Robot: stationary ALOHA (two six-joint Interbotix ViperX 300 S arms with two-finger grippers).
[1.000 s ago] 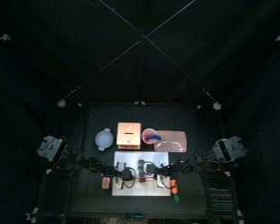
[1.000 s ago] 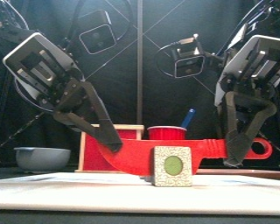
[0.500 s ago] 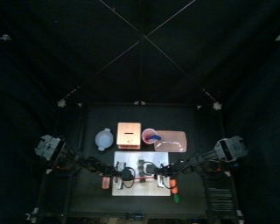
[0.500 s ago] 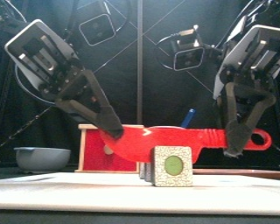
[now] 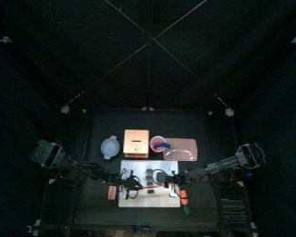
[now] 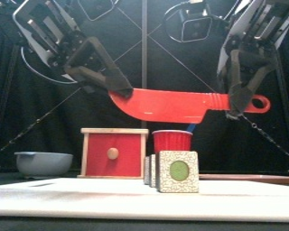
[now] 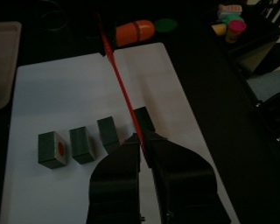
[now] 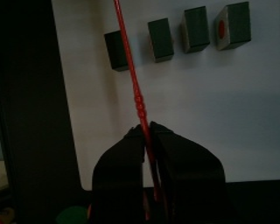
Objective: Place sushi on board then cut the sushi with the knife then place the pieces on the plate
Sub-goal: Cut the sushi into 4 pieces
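**Knife up over the board, both grippers on it**

My left gripper point(image 6: 115, 88) is pinched tight on the blade end of the red knife point(image 6: 172, 101). My right gripper point(image 6: 235, 106) is clamped on the handle end. The knife hangs roughly level btwn them, well above the table. In both wrist views it shows edge-on, a thin red line running out from btwn my jaws.

Below it, the sushi pieces point(image 8: 160, 39) stand on the white board point(image 7: 60, 87): 4 of them in a row w/ small gaps. The end piece sits a bit further off from the other 3.

Behind the board, L to R in the front view: blue-grey bowl point(image 6: 44, 162), wooden box point(image 6: 115, 153) w/ red drawer front, red cup point(image 6: 172, 140). The pink plate point(image 5: 179, 150) lies at the back R, just beside the cup.
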